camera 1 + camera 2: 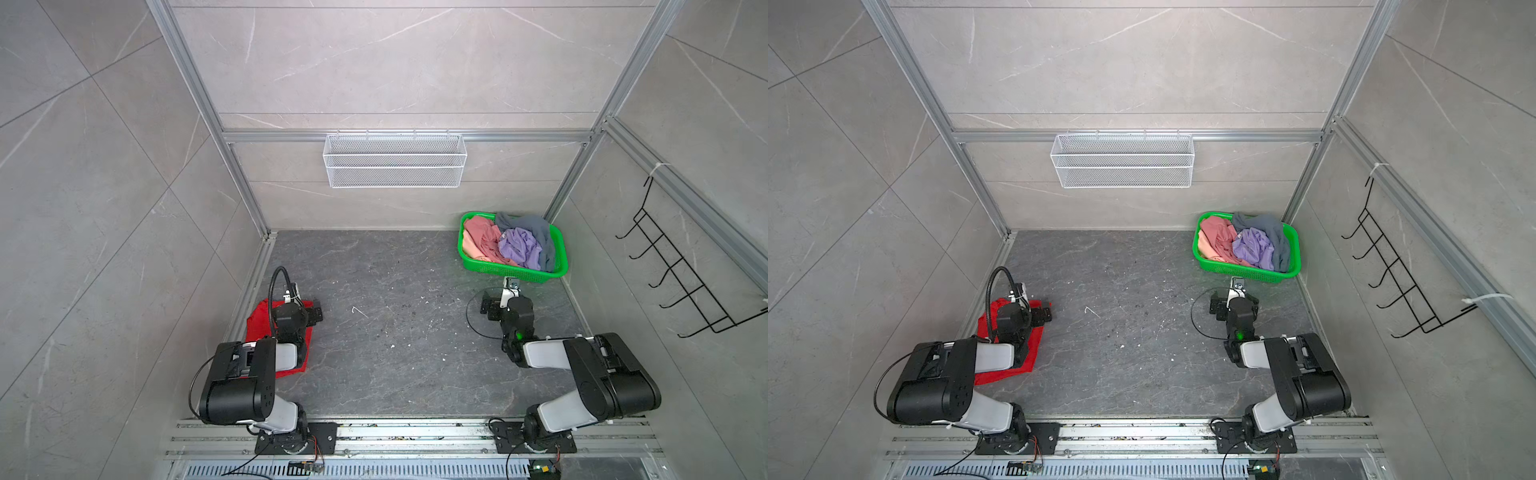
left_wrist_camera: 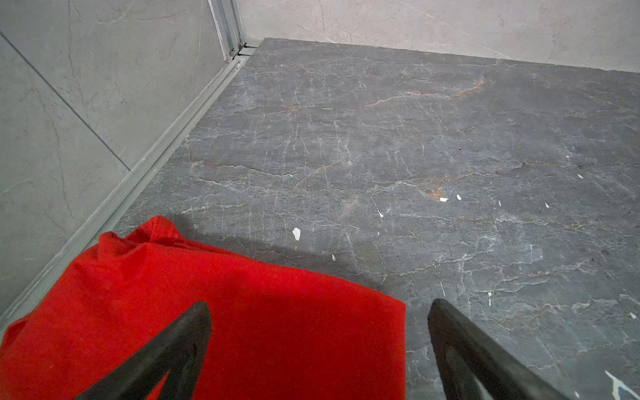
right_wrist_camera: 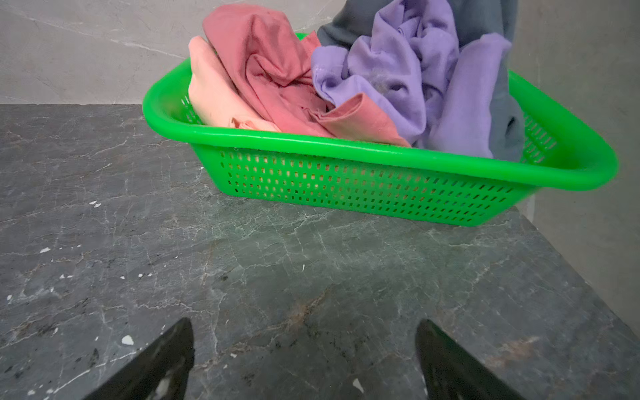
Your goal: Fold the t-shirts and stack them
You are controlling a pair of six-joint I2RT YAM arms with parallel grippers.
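**Left tool** (image 2: 320, 304): jaws spread wide, gripping nothing, poised over one corner of the red t-shirt (image 2: 138, 284). One finger is above the cloth, its partner above bare counter (image 2: 415, 156).

**Right tool** (image 3: 304, 322): equally spread and empty. The green basket (image 3: 346, 145) stands just ahead of it, holding a crumpled peach tee (image 3: 211, 93), pink tee (image 3: 270, 69), lavender tee (image 3: 398, 69) and grey-blue tee (image 3: 507, 131).
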